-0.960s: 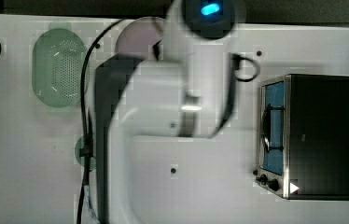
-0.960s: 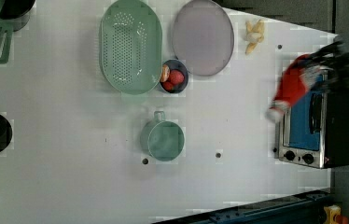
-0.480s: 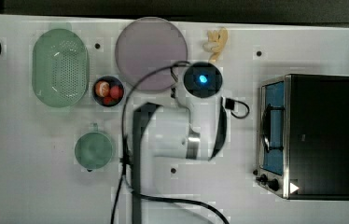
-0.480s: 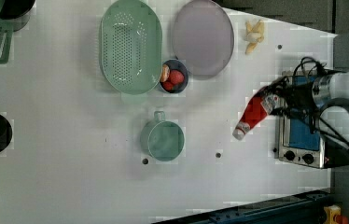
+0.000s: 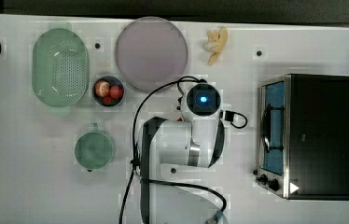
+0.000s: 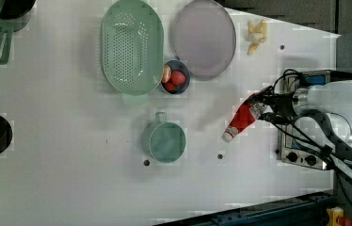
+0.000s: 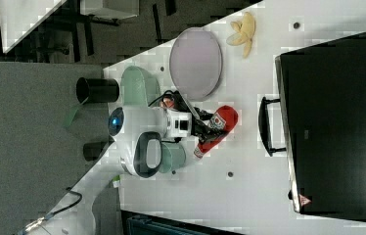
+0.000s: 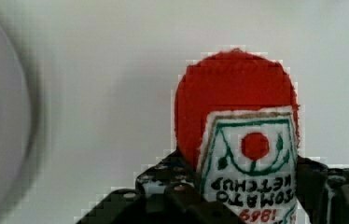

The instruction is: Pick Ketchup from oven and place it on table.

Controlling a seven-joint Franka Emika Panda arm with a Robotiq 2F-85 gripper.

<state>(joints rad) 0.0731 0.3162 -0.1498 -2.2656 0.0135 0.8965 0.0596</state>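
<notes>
While the end effector (image 6: 264, 104) stays clamped on the ketchup bottle (image 6: 241, 118), the bottle slants cap-down over the white desk (image 6: 70, 165), the oven (image 6: 301, 141) to the right of it.

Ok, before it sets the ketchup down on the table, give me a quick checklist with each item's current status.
1. Ketchup held in the gripper: ok.
2. Bottle out of the oven: ok.
3. Bare table under the bottle: ok.
4. Bottle apart from the green cup and the plate: ok.
5. Bottle touching the table: cannot tell; it hangs tilted, cap down.
6. Oven door shut: cannot tell.
</notes>
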